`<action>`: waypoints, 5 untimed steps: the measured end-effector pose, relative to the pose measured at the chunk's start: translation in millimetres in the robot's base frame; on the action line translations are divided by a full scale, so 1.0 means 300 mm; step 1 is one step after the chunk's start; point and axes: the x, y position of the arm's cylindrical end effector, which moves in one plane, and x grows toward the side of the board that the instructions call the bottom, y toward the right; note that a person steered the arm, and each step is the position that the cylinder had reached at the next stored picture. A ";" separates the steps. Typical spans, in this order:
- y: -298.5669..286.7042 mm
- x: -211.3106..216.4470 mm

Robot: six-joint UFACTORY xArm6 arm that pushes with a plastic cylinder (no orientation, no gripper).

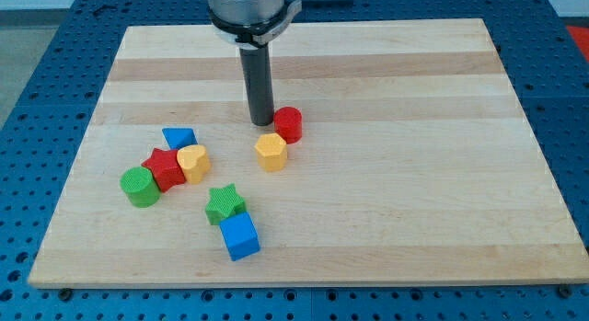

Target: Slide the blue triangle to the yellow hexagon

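My tip [262,123] carried no hand and held nothing, standing just left of the red cylinder [289,124], just behind the yellow hexagon [271,151]. The blue triangle [179,138] lay well left on the worktop [414,192], by the red star [165,167]. No writing showed.

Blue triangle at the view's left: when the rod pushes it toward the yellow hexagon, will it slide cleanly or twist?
The blue triangle lies flat, so it probably slides without tipping. Its slanted sides may make it rotate under an off-centre push. The red star and yellow heart crowd it, so contact could deflect it. My tip is near the yellow hexagon.

Arm housing [247,6] (above the rod) cut off at view's top
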 end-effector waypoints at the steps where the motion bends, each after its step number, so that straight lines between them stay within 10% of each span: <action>1: -0.143 -0.005; 3: -0.501 0.050; 5: -0.438 0.143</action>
